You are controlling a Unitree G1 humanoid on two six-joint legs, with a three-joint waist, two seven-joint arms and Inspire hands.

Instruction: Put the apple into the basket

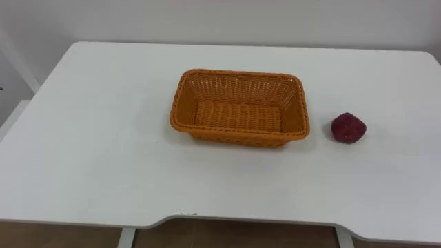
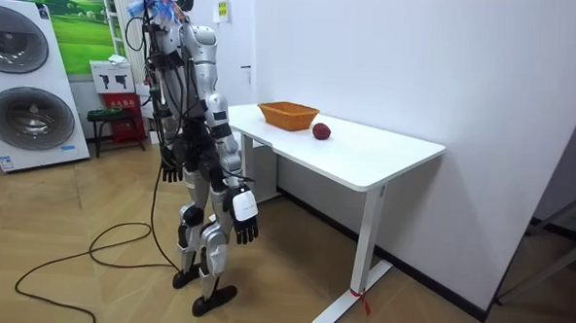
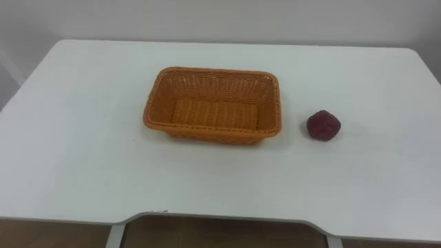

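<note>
A white surface [image 1: 96, 158] carries an orange woven basket [image 1: 238, 133], set about midway between the near and far edges and a little left of centre, with nothing visible inside it. The dark red apple [image 1: 348, 128] lies on the surface to the right of the basket, close to its right end but not touching it, and neither hand has hold of it. In the room view the robot stands upright on the wooden floor at the near side of the surface, a small step back from its edge, with both arms hanging at its sides. The right hand [image 2: 244, 216] hangs below hip level with its fingers loose and pointing down, holding nothing. The left hand [image 2: 171, 166] hangs by the hip on the room view's left, its fingers likewise relaxed and empty.
</note>
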